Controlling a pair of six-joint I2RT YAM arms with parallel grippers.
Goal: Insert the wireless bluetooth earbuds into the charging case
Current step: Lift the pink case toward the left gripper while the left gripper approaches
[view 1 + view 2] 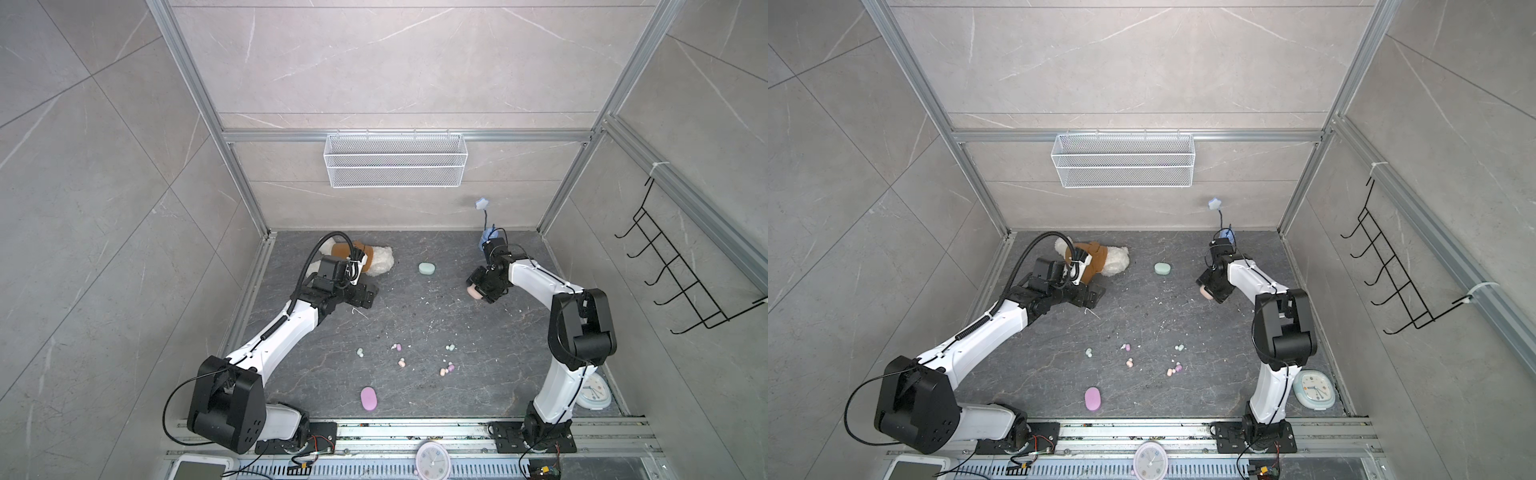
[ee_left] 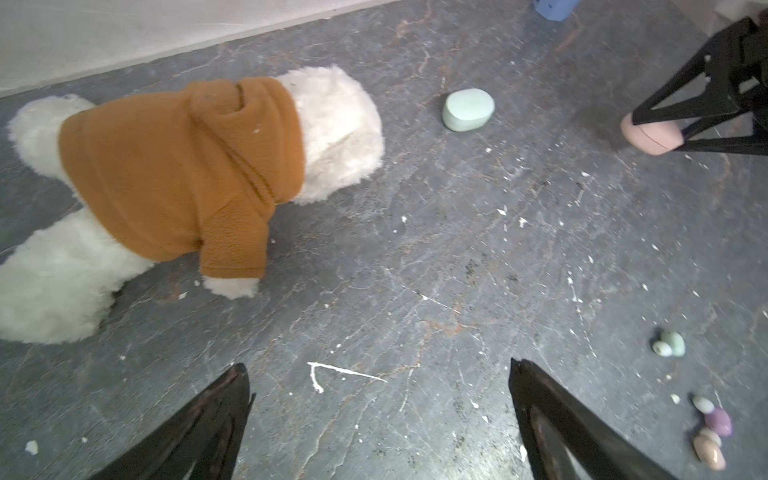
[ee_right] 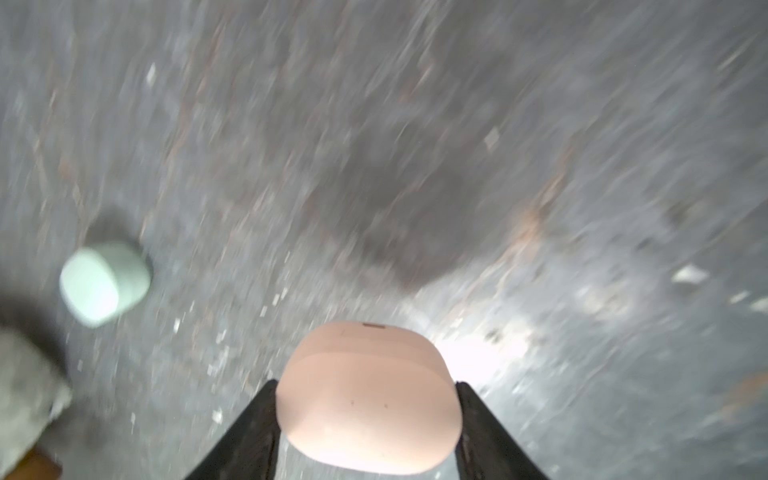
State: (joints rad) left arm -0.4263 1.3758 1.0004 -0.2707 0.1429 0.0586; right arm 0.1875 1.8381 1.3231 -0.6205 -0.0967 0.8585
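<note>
The right gripper (image 3: 365, 383) is clamped on the peach-pink charging case (image 2: 652, 137), and the left gripper (image 2: 378, 365) hangs near the plush dog (image 2: 178, 166) with its jaws wide apart. The pastel earbuds (image 1: 401, 362) lie scattered on the tabletop (image 1: 415, 316), between the mint case (image 1: 427, 268) and the lilac case (image 1: 368, 398).

Robot test cell, lab-built, dressed as a home corner. Aluminium profile frame (image 1: 409, 136) carries grey marble-look wall panels (image 1: 374, 62) over a dark stone-look floor (image 1: 415, 316). Left arm (image 1: 274, 336) and right arm (image 1: 536, 282) bolted to a metal rail (image 1: 415, 430) at the front edge, loose wiring (image 1: 316, 446) by the bases. Household props: white wire basket (image 1: 395, 160), black hook rack (image 1: 673, 270), plush toy (image 1: 380, 262), pink clock (image 1: 432, 459), mint clock (image 1: 596, 390)
</note>
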